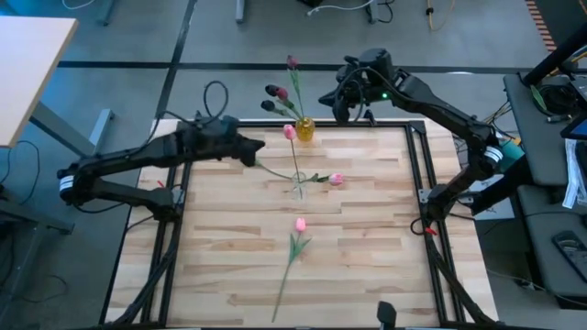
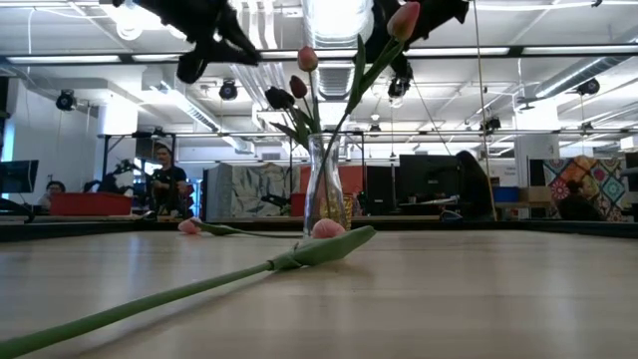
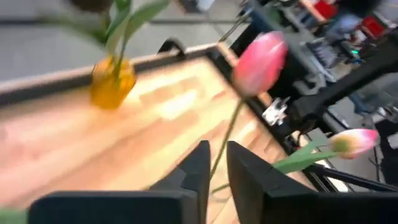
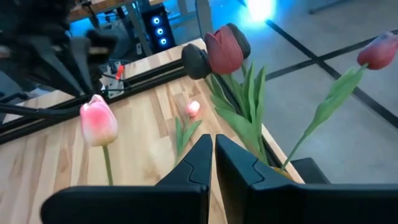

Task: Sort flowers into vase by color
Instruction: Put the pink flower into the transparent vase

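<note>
A yellow vase (image 1: pixel 304 129) at the far edge holds four maroon tulips (image 1: pixel 273 92). In front of it a clear vase (image 2: pixel 326 184) holds two pink tulips (image 1: pixel 289 131), (image 1: pixel 336 179) by their stems. One pink tulip (image 1: pixel 300 224) lies flat near the table's middle. Another lies left of the clear vase, its head (image 2: pixel 189 227) on the wood. My left gripper (image 1: pixel 260 147) hovers high, left of the clear vase, with its fingers a narrow gap apart. In its wrist view a standing tulip's stem (image 3: pixel 225 134) shows through that gap. My right gripper (image 4: pixel 213 155) is shut above the yellow vase.
A black metal frame (image 1: pixel 417 174) runs around the wooden tabletop. The near half of the table holds only the lying tulip's long stem (image 1: pixel 282 289). A small dark camera (image 1: pixel 386 313) sits at the near edge. People stand far off in the room behind the table.
</note>
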Controlling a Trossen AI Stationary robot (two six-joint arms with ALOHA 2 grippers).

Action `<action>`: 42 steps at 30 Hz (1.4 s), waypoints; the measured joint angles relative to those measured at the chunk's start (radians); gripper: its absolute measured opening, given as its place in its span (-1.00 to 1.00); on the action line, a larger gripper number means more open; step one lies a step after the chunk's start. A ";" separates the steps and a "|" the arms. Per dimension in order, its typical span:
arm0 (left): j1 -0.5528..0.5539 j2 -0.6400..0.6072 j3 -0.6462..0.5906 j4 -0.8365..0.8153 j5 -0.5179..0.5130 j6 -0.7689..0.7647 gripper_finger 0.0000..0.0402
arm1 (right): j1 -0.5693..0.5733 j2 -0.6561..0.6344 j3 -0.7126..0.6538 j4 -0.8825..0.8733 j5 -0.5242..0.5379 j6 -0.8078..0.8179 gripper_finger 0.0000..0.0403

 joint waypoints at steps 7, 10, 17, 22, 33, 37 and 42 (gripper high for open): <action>-0.017 -0.045 -0.161 0.004 -0.083 -0.263 -0.98 | -0.001 -0.009 0.000 -0.004 0.000 -0.013 -0.94; -0.016 -0.056 -0.259 0.004 -0.100 -0.479 -0.99 | -0.001 -0.009 0.000 -0.003 0.001 -0.017 -0.94; -0.012 -0.036 -0.430 0.070 -0.156 -0.758 -0.72 | -0.001 -0.009 0.000 -0.003 0.000 -0.027 -0.94; 0.023 -0.009 -0.438 0.079 -0.159 -0.683 -0.39 | -0.001 -0.009 0.000 -0.003 0.000 -0.033 -0.94; 0.219 0.184 -0.219 -0.042 0.108 0.143 -0.27 | -0.001 -0.009 0.000 -0.004 0.000 -0.036 -0.94; 0.269 0.297 -0.143 -0.153 0.205 0.308 -0.34 | 0.000 -0.009 0.000 -0.007 0.000 -0.035 -0.94; 0.275 0.420 -0.044 -0.273 0.210 0.497 -0.34 | 0.000 -0.009 0.000 -0.022 0.000 -0.033 -0.94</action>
